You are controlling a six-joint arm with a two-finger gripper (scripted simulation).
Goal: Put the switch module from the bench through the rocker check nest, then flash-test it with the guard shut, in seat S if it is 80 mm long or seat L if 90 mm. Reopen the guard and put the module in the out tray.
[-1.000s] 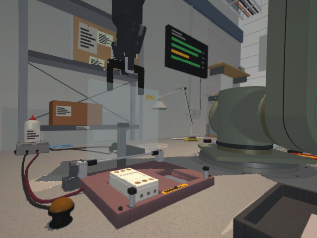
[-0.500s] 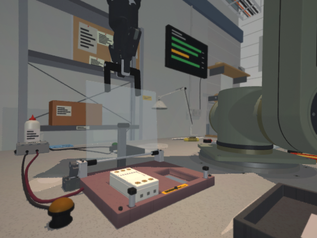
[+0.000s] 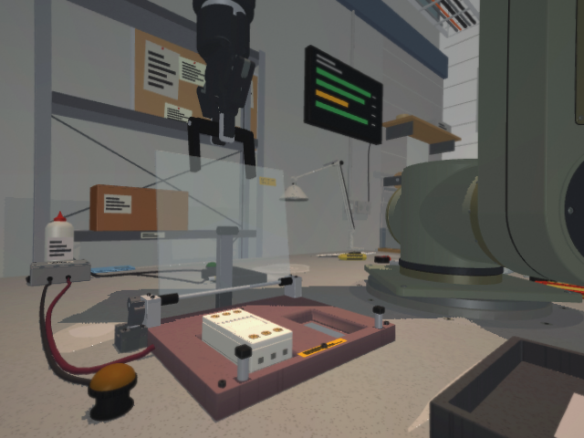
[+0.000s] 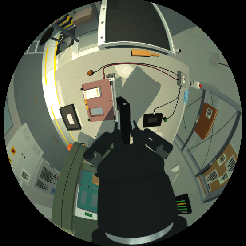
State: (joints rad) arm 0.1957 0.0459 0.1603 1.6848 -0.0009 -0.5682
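My gripper [image 3: 221,165] [image 4: 125,124] hangs high above the back edge of the maroon flash-test fixture [image 3: 271,342] [image 4: 98,101], shut on the black handle of the clear guard [image 3: 221,221], which stands upright on its hinge rod [image 3: 226,290]. The white switch module [image 3: 246,335] [image 4: 92,92] sits in the fixture's left seat. The right seat [image 3: 325,324] [image 4: 97,111] is empty. The dark rocker check nest [image 4: 152,120] lies on the bench beyond the guard. The out tray [image 3: 514,396] [image 4: 70,118] is at the front right.
Behind the work stands a grey shelf rack with a brown box [image 3: 137,207] and a noticeboard. An orange push button [image 3: 112,389] [image 4: 90,73] sits left of the fixture, cabled to a grey junction box [image 3: 59,271] with a white bottle. The arm's green base [image 3: 453,235] fills the right.
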